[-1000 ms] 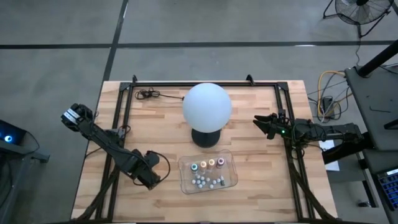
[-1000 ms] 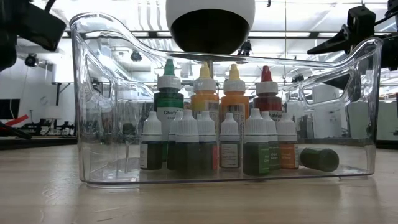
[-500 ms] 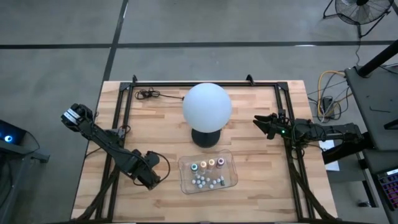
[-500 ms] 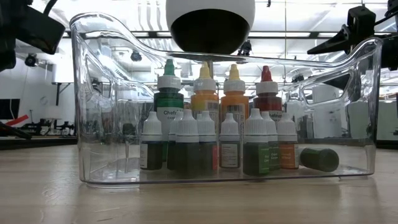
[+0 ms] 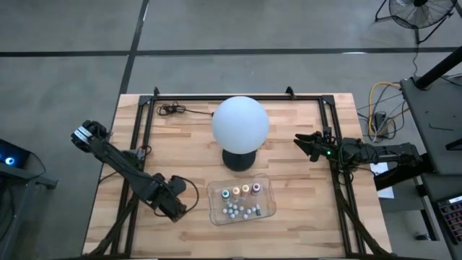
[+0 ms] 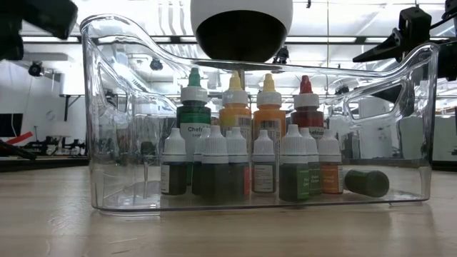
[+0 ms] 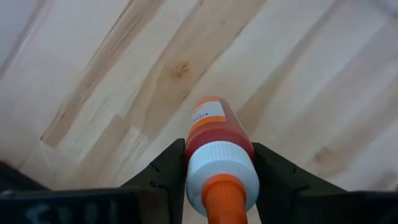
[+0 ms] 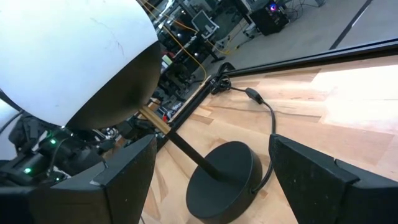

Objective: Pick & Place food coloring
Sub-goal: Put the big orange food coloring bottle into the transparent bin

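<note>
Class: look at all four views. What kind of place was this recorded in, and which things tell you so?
Most likely a robotics lab or workshop: a wooden table with two mounted arms, bare concrete floor, a standing fan, and benches with equipment behind the clear tray.

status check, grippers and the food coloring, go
Left gripper shut on orange bottle, left of tray. Right gripper open, idle by globe lamp. Nothing in the way.

Tray point(image 5: 267, 209) at near centre holds bottles point(image 5: 241, 201); globe point(image 5: 240, 123) just behind; left gripper point(image 5: 175, 206) left, right gripper point(image 5: 299, 143) far right.
</note>
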Tool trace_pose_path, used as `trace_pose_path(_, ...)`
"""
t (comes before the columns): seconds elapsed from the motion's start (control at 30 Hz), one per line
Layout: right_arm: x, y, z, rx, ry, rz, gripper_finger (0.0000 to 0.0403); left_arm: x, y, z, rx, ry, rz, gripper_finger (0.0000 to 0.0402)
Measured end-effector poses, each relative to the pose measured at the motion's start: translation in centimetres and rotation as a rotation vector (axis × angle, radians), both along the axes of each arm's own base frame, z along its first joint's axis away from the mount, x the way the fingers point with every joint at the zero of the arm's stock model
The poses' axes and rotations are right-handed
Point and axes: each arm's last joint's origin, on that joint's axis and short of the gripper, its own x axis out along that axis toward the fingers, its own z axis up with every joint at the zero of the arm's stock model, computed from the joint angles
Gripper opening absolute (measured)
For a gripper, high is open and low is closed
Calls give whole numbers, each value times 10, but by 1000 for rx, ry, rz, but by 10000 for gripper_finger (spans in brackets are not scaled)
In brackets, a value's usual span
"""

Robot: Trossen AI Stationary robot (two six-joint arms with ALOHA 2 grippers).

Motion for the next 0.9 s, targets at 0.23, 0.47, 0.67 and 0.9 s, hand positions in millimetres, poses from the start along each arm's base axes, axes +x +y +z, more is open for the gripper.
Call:
trace_pose_path(0.23,0,0,0,0,0,0,302,10,-5,34,-49,-71,-25,118)
trace_pose_path(0.47,0,0,0,0,0,0,302,18,0,71,-61,-123,7,118)
trace_pose_path(0.67,0,0,0,0,0,0,302,29,8,96,-25,-111,17,118)
trace_pose_path(0.9,0,0,0,0,0,0,302,57,12,110,3,-105,-8,118)
